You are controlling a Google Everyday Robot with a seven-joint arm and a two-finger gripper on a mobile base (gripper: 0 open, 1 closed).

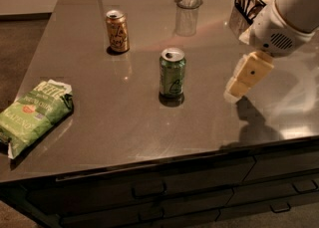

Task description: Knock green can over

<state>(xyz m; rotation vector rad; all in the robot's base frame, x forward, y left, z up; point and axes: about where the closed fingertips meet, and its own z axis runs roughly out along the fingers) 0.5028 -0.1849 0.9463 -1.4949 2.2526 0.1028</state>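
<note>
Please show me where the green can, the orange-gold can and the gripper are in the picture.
green can (172, 75): camera view, the middle of its side, on the pale logo.
orange-gold can (117, 33): camera view, the middle of its side.
gripper (235, 88): camera view, its lower tip, apart from the green can.

**Colleague:** What finish does the surface (124, 117) have?

**Operator:** I see it smooth and glossy. It mirrors the green can (172, 75), whose painted metal wall shines under a bare silver top.

**Colleague:** And the hand (234, 90)?

**Operator:** My hand, hovering to the right of that can above the surface, looks like matt cream plastic. The arm shell (286, 23) is smooth and white. The chip bag (35, 115) is crinkled glossy film, and the orange-gold can (117, 31) is shiny metal.
</note>
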